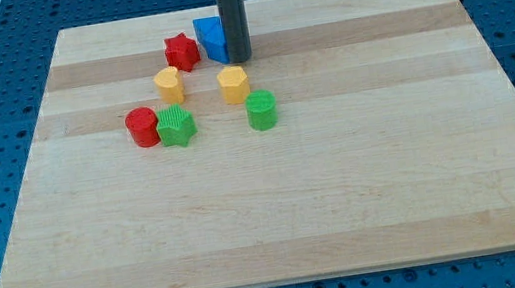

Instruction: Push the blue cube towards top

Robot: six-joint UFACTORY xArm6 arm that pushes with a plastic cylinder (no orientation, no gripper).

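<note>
The blue cube [210,38] sits near the top of the wooden board [342,172], left of centre. My tip [239,60] is at the cube's right side, touching or almost touching it, and the rod hides part of the cube's right edge. A red star-shaped block [182,52] lies just left of the cube.
Below the cube lie a yellow block [168,84], a yellow hexagonal block [234,83], a green cylinder-like block [261,109], a green star-shaped block [175,127] and a red cylinder-like block [142,126]. The board's top edge is close above the cube.
</note>
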